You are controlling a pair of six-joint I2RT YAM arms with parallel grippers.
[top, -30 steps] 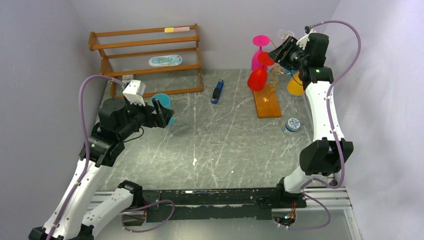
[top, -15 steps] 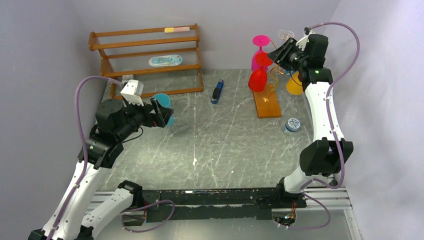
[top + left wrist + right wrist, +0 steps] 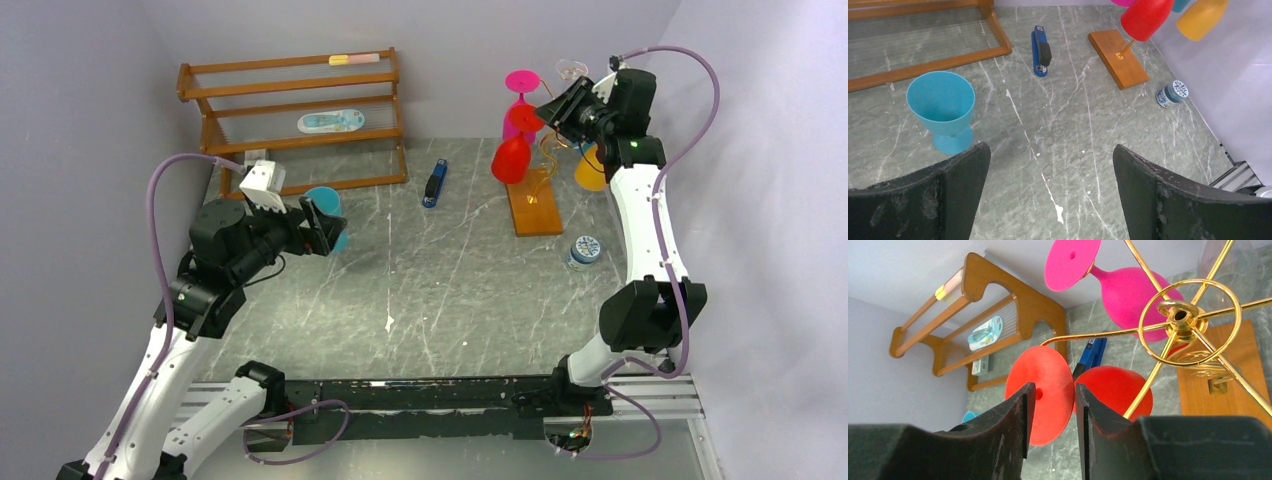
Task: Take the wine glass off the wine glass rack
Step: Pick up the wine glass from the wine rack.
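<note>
Red wine glass [image 3: 1045,365] is not yet pinched by right end effector [image 3: 1053,390]; left end effector [image 3: 1050,150] is spread above open desk [image 3: 1088,165].

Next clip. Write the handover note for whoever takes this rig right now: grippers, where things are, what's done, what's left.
Left gripper: open, empty, near the teal cup.
Right gripper: part open at the foot of the red glass, up at the rack.
Red glass: bowl down, foot right by a rack arm, not clear yet.
Done: the reach. Left: close the grip, draw the glass off the arm and away.
</note>
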